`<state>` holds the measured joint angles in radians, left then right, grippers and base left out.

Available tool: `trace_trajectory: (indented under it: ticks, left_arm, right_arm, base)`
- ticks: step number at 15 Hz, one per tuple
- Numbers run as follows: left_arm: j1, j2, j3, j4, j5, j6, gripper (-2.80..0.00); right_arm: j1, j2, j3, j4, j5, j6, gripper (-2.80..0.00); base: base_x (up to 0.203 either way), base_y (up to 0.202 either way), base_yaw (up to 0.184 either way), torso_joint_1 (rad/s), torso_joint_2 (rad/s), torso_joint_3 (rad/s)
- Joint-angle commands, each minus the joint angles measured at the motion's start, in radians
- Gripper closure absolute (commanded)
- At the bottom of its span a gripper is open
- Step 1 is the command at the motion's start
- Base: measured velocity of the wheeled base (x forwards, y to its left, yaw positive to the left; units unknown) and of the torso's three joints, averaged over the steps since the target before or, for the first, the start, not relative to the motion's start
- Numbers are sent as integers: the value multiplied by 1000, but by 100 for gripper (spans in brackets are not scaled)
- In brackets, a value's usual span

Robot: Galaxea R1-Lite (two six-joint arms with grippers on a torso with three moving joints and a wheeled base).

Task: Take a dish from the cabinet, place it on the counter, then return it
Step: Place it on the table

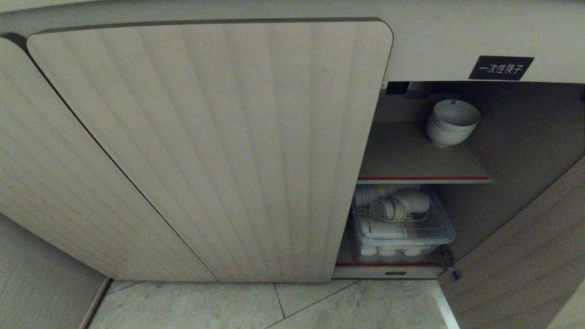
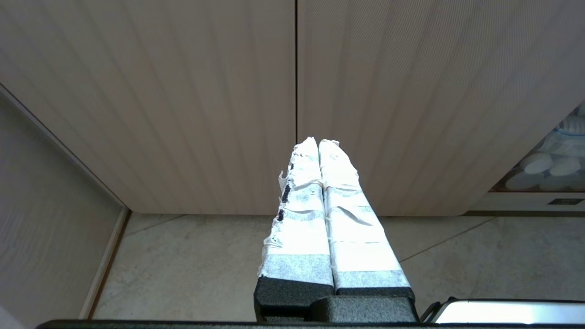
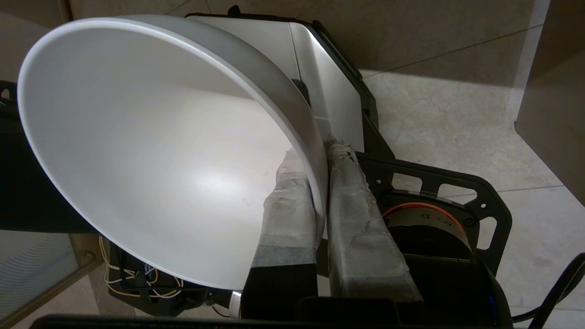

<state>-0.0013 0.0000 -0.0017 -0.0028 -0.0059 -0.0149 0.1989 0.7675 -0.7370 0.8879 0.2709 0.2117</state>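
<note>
1. Right gripper [image 3: 320, 183]: fingers [image 3: 288, 205] pinch the white bowl [image 3: 151, 151] by its rim wall, one inside, one outside; bowl tilted on edge.
2. Held bowl is outside the cabinet [image 1: 402, 155], above the floor.
3. Left gripper [image 2: 318, 144]: fingers pressed together, empty, before the closed doors.

One cabinet [image 1: 205, 151], two shelves [image 1: 411, 160], one stack of white bowls [image 1: 452, 122], one clear bin [image 1: 406, 228] of dishes, one held bowl [image 3: 151, 151], one black label [image 1: 501, 67]

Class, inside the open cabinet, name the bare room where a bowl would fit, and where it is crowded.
Free: the upper shelf, left of the stacked bowls and forward to its red edge. Crowded: the lower shelf, filled by a clear bin of white dishes.
</note>
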Motion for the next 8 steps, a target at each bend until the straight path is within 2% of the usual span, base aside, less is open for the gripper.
trace_trajectory:
  ticks: [1,8]
  left_arm:
    - [0,0,0,0,0,0,0]
    - [0,0,0,0,0,0,0]
  right_arm:
    - [0,-7,-1,5,2,2,0]
    - [2,-18,-1,29,2,6,0]
  base:
    - [0,0,0,0,0,0]
    - [0,0,0,0,0,0]
